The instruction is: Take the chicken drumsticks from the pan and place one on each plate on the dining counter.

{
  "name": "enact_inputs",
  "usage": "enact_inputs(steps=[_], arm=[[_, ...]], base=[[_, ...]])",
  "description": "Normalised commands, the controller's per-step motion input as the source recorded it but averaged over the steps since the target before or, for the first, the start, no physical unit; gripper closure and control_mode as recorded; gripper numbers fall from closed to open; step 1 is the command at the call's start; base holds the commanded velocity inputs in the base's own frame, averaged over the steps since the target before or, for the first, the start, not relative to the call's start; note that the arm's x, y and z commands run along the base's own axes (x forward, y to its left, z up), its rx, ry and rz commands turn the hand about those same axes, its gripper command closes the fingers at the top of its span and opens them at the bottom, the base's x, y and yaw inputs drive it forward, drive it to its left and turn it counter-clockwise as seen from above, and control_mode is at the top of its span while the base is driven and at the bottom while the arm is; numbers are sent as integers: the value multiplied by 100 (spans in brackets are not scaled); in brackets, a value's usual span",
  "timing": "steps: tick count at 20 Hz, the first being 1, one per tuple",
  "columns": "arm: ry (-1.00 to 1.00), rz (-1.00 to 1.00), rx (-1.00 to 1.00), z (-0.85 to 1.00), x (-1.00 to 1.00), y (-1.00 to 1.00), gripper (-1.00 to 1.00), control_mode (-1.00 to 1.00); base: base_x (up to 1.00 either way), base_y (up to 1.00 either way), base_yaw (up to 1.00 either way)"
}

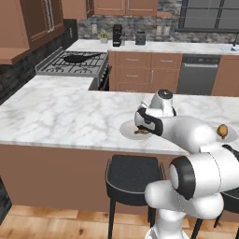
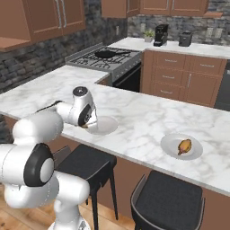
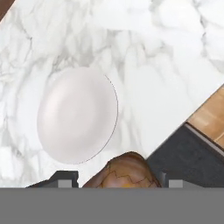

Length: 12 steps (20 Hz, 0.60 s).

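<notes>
Above plate (image 3: 78,114); drumstick (image 3: 124,171) clamped, axis unclear

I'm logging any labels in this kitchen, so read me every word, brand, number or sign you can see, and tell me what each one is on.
No text can be read anywhere in these pictures.
The coffee machine and the toaster on the back worktop show no readable brand.
The stove, dishwasher, both plates and the dining counter carry no markings.
</notes>
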Motion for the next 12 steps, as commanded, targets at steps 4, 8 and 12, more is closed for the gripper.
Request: enact_inputs(steps=[4, 8, 12], arm=[[6, 0, 0, -49, 67, -1, 100, -100], [3, 0, 3, -42, 70, -11, 100, -100], [2, 0, 3, -44, 68, -11, 100, -100]], base=[[0, 0, 0], [0, 0, 0], [0, 0, 0]])
